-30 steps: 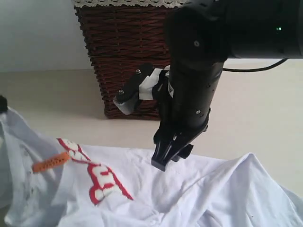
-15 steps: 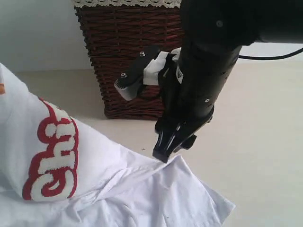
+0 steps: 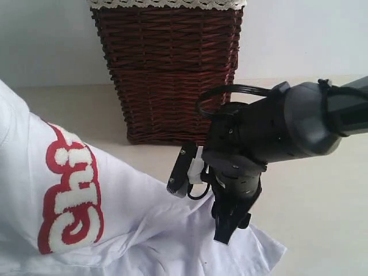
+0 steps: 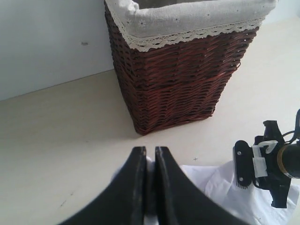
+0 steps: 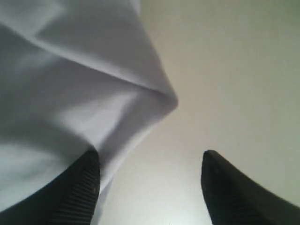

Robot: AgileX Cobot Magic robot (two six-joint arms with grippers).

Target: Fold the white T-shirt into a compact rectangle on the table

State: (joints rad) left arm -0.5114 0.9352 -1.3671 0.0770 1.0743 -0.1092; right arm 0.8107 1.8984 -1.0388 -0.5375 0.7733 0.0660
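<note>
The white T-shirt (image 3: 144, 195) hangs raised at the left of the exterior view, its red band of fuzzy letters (image 3: 72, 195) facing the camera. Its lower part trails to a corner (image 3: 270, 250) lying on the table (image 3: 322, 190). My left gripper (image 4: 150, 154) is shut on a pinch of white cloth; it is out of the exterior view. My right gripper (image 3: 198, 214) points down over the trailing part, open. In the right wrist view (image 5: 150, 173) one finger (image 5: 86, 180) touches the shirt's edge (image 5: 140, 108), with bare table between the fingers.
A dark brown wicker basket (image 3: 172, 69) with a lace-trimmed liner (image 4: 187, 18) stands behind the shirt, close to the right arm (image 3: 287, 126). Bare table lies to the right of the arm and left of the basket.
The right arm has swung down and turned, bringing its gripper low over the shirt's trailing part with the jaws a bit wider. The shirt's left side rose off the table.
</note>
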